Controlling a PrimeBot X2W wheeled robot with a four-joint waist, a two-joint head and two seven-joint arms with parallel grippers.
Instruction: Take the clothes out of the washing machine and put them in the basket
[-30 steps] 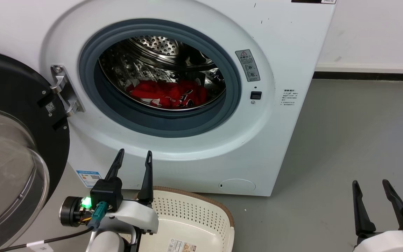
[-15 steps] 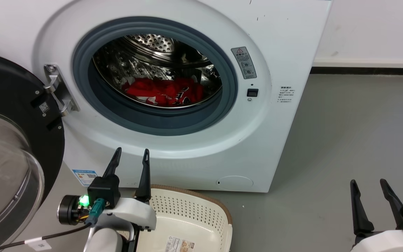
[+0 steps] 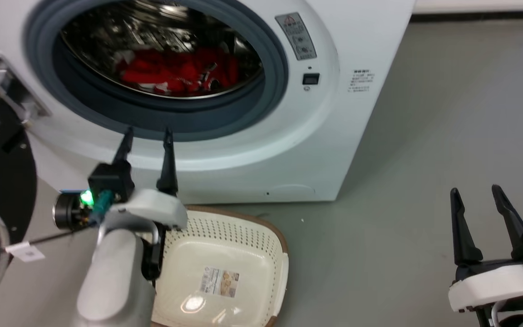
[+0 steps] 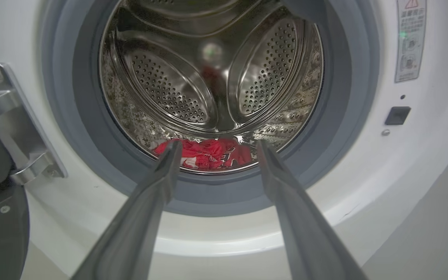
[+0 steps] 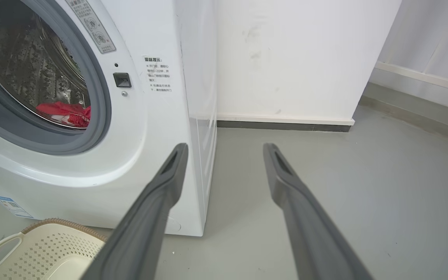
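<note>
Hovering just outside the grey door seal (image 3: 273, 86) of the washing machine (image 3: 334, 136), the left gripper (image 3: 148, 131) has its 2 fingers spread apart and holds nothing. In its own wrist view they frame the red clothes (image 4: 208, 153) lying at the bottom of the steel drum (image 4: 161, 85). The right gripper (image 3: 475, 190) hangs well off to the side above the floor (image 3: 402, 181), also spread wide and empty. The basket (image 3: 243, 217) sits on the floor close in front of the machine, beside the left arm, with nothing in it but the paper label (image 3: 219, 281) on its bottom.

By my judgement, nothing of the task is done: every garment lies inside the drum, none gripped, none in the basket. The head view is blurred and the folds run together, so the heap may be 2 pieces or more. The whole job is left: reach in, grip, lift over the seal, drop into the basket.
</note>
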